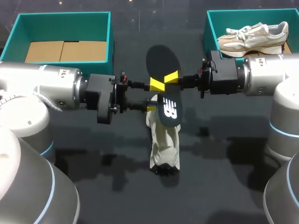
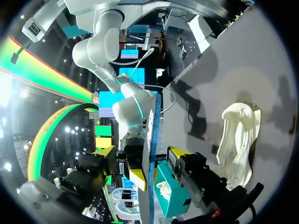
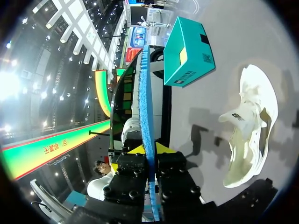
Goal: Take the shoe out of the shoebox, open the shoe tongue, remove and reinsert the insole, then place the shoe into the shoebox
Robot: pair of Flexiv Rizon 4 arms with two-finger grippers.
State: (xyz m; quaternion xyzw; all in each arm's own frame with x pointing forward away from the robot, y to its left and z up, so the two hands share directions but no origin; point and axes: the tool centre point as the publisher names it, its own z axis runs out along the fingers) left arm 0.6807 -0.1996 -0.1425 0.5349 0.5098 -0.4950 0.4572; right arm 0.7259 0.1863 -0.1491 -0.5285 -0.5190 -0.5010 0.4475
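A black insole [image 1: 164, 88] hangs in the air over the middle of the table. My right gripper [image 1: 170, 78] is shut on its edge, and in the right wrist view the insole [image 3: 144, 93] runs edge-on out from between the right gripper [image 3: 149, 150]. My left gripper [image 1: 154, 96] stands open, one finger on each side of the insole [image 2: 152, 140] without touching it; the left wrist view shows the left gripper [image 2: 142, 158] with clear gaps. The cream shoe [image 1: 163, 140] lies on the table below, also visible as the shoe [image 2: 238, 140] and the shoe [image 3: 252, 126].
A teal shoebox [image 1: 110, 37] with cardboard inside stands at the back left. A second teal box [image 1: 210, 32] at the back right holds another beige shoe [image 1: 254, 36]. The dark table reaches forward of the shoe.
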